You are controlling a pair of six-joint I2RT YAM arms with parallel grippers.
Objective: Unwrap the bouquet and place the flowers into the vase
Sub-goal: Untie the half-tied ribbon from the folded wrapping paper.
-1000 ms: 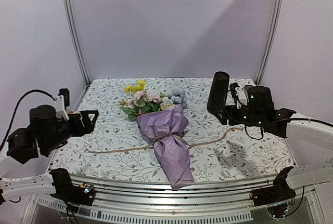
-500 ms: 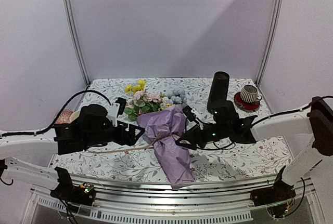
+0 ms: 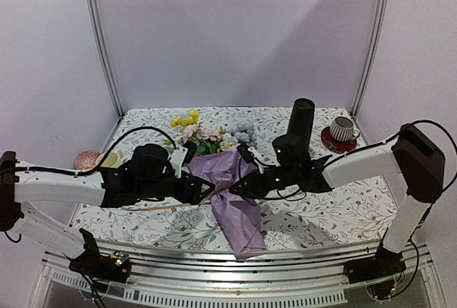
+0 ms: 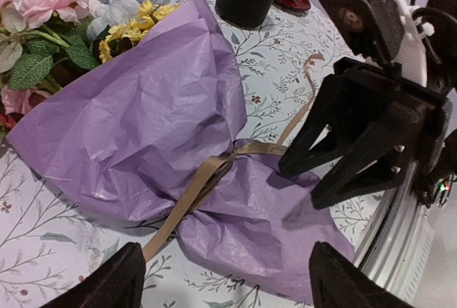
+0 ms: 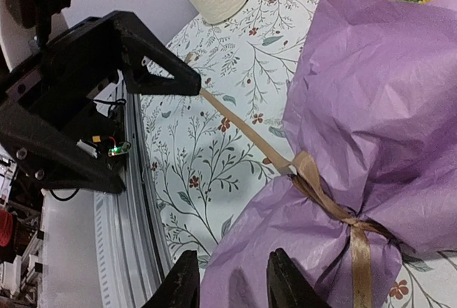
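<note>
- Two grippers meet over the bouquet [image 3: 232, 186], which lies on the tablecloth [image 3: 343, 215] at the centre of the overhead view, blooms toward the top and cone tip toward the bottom edge.
- Left gripper [image 4: 227, 279]: its fingers stand wide apart at the bottom of its wrist view, with purple paper, a raffia tail and tablecloth below and nothing between them.
- Right gripper [image 4: 298, 188]: its fingers are narrowly parted, tips just right of the raffia string [image 4: 207, 176] at the knot. No pinch on string or paper is visible.
- The flowers [image 3: 207, 136] remain wrapped, and the knot looks intact, with one tail running lower left and one upper right.
- The vase [image 3: 300, 118] stands upright, right of centre and just behind the right arm. A ribbed cup [image 3: 343, 131] on a red saucer sits further right.
- Risk: either gripper may catch crinkled paper instead of raffia, since the tie lies sunk into the folds, and a pull would then tear the wrap or crush stems.
- Risk: tugging the knot rather than a loose tail could tighten it or drag the whole bundle toward the table's near edge.
- Risk: the fingertips are close together and could collide if both close in on the knot.
- Risk: the right arm could topple the vase if it swings toward the top of the frame.
</note>
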